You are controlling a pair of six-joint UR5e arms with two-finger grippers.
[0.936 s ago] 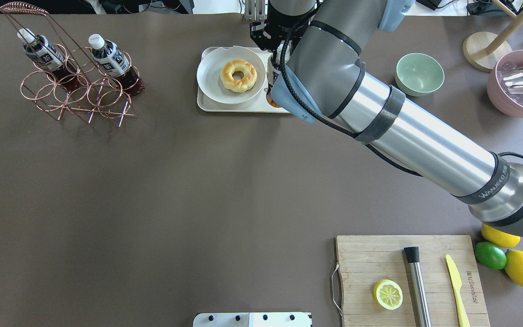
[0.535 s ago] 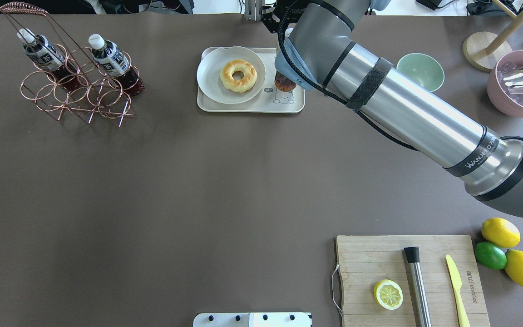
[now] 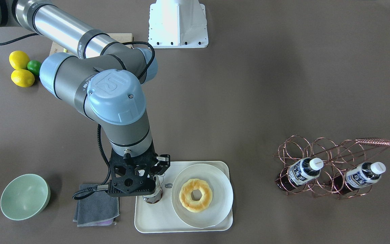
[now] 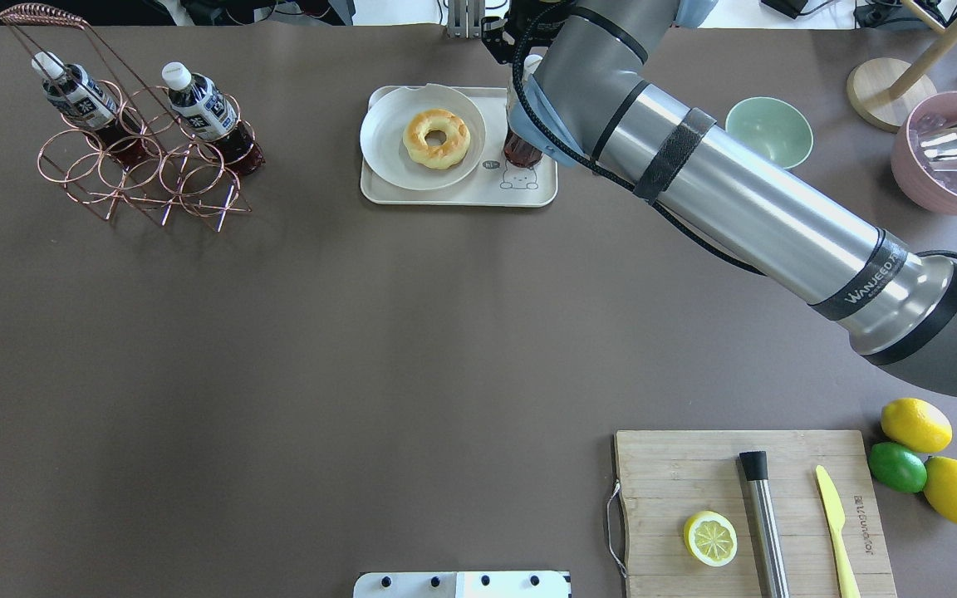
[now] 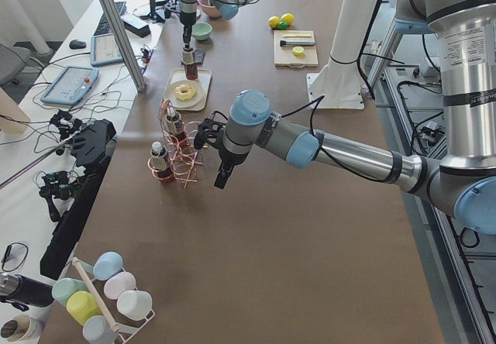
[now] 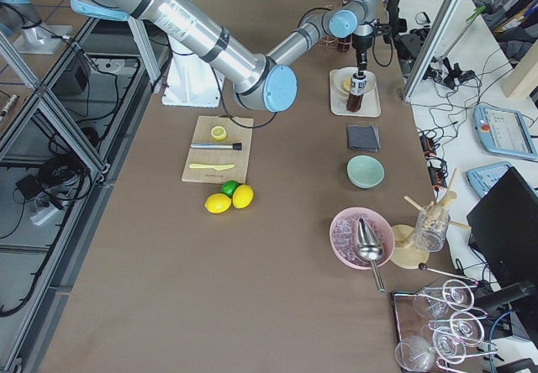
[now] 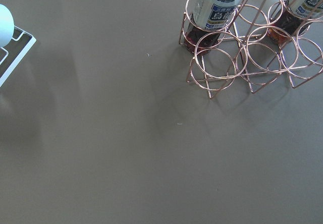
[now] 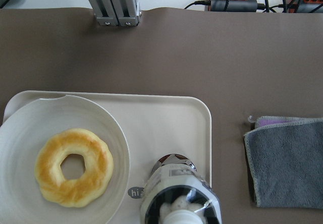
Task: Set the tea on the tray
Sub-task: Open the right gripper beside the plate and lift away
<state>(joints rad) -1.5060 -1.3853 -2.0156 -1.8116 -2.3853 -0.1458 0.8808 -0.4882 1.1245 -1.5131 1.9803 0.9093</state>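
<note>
The tea (image 4: 520,151) is a small bottle of dark brown tea. It stands upright over the right part of the cream tray (image 4: 453,196), beside the bear drawing. My right gripper (image 3: 151,180) is shut on its top. The right wrist view shows the bottle (image 8: 176,196) from above, over the tray (image 8: 166,118). I cannot tell whether its base (image 3: 152,196) touches the tray (image 3: 154,220). Two more bottles (image 4: 80,95) (image 4: 200,104) lie in the copper wire rack (image 4: 146,178). My left gripper (image 5: 222,175) hovers beside that rack, and I cannot tell whether it is open or shut.
A white plate (image 4: 380,137) with a donut (image 4: 437,139) fills the tray's left part. A grey cloth (image 3: 96,205) and a green bowl (image 4: 768,133) lie to the right of the tray. A cutting board (image 4: 661,465), lemons and a pink bowl (image 4: 927,195) are on the right.
My right arm has drawn back toward the far edge and uncovered the tray's right part. The bottle has come down beside the bear drawing.
</note>
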